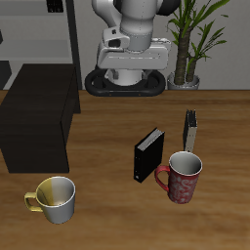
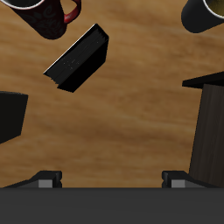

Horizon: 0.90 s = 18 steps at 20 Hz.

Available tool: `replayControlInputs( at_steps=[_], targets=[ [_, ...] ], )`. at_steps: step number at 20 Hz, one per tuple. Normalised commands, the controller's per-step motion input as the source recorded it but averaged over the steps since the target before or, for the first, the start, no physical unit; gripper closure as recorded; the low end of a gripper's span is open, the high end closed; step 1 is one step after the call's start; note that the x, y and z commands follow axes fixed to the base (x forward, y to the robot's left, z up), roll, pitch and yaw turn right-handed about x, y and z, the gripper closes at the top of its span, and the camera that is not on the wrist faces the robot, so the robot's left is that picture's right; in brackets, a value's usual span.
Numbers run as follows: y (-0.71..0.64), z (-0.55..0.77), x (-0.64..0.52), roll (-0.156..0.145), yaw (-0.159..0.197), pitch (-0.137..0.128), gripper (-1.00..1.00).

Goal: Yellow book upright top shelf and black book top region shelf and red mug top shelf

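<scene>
The black book [image 1: 148, 154] stands upright on the table mid-way, also in the wrist view [image 2: 77, 59]. Close beside it, nearer the table's front edge, is the red mug [image 1: 183, 177] [image 2: 48, 16], upright with a grey inside. The thin yellow book [image 1: 190, 129] stands upright farther back. A dark slab at the wrist view's edge [image 2: 10, 118] matches its place. The shelf [image 1: 39, 117] [image 2: 206, 122] is a big black cabinet at the table's side, its top bare. My gripper [image 2: 112, 179] hangs high near the robot's base, open and holding nothing, far from all of them.
A yellow mug [image 1: 56, 198] [image 2: 206, 13] stands near the table's front edge, in front of the shelf. A potted plant [image 1: 190, 44] and the arm [image 1: 132, 44] are at the back.
</scene>
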Motion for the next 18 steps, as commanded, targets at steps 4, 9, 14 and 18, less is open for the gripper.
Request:
replayControlInputs(
  at_steps=[4, 9, 14, 18],
  targets=[
    [0.12, -0.1, -0.06, -0.021, -0.055, -0.009, -1.0],
    [0.36, -0.05, -0.1, -0.023, -0.041, -0.044, -1.0],
    [0.6, -0.1, -0.02, -0.02, -0.04, -0.044, -1.0],
    [0.5, -0.19, 0.08, 0.024, -0.055, 0.03, -1.0]
  ],
)
